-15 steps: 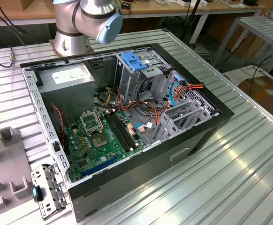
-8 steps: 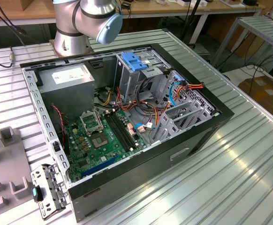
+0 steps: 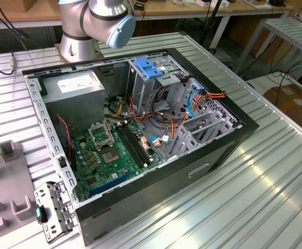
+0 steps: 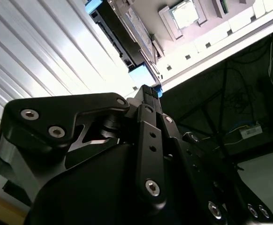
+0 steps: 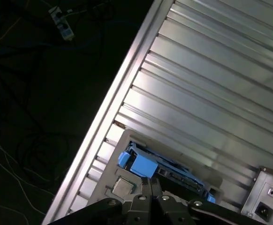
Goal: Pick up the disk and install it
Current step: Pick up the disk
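The disk (image 5: 167, 165) is a flat dark drive with bright blue side rails and a blue end tab. It stands on its edge in a pale grey holder near the ribbed metal table's edge. My gripper (image 5: 150, 182) hangs above the disk's tabbed end, apart from it, with its black fingers together and nothing between them. In the second wrist view the same fingertips of the gripper (image 4: 150, 90) line up with the blue tab of the disk (image 4: 141, 74), whose dark body runs away behind it.
The open computer case (image 3: 234, 136) lies on the table with its motherboard (image 3: 112, 150), loose cables and a paler blue bracket (image 3: 148, 67) on the drive cage. The arm's base (image 3: 81, 36) stands behind it. Grey fixtures (image 3: 10, 150) sit at the exterior view's left. The table edge (image 5: 122, 89) drops to a dark floor.
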Action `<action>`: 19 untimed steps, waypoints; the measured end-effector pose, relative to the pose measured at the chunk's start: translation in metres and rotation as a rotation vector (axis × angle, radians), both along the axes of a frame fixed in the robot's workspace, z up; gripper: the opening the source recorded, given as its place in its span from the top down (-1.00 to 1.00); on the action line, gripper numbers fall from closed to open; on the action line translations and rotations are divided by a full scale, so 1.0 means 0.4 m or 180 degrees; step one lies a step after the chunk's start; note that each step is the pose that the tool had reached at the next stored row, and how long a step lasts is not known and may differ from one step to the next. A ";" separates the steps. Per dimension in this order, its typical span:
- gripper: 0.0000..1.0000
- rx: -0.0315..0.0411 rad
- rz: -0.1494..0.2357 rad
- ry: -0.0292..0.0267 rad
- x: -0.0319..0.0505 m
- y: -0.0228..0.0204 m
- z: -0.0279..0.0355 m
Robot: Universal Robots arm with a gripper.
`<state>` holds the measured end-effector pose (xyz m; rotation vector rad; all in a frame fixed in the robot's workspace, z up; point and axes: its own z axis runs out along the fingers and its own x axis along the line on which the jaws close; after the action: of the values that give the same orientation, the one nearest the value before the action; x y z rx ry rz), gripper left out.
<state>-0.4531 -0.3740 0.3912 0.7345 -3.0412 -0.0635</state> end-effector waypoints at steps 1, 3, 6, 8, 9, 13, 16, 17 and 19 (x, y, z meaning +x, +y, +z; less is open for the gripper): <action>0.79 0.0000 0.0073 0.0000 0.000 0.000 0.000; 0.79 0.0000 0.0171 0.0000 0.000 0.000 0.000; 0.79 -0.0002 0.0315 0.0000 0.000 0.000 0.000; 0.79 -0.0004 0.0403 0.0000 0.000 0.000 0.000; 0.79 -0.0004 0.0448 0.0000 0.000 0.000 0.000; 0.79 -0.0005 0.0681 0.0000 0.000 0.000 0.000; 0.79 -0.0004 0.0822 0.0000 0.000 0.000 0.000; 0.79 -0.0004 0.0870 -0.0001 0.000 0.000 0.000; 0.79 -0.0004 0.0957 -0.0001 0.000 0.000 0.000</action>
<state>-0.4530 -0.3740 0.3912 1.1797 -2.8913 -0.0576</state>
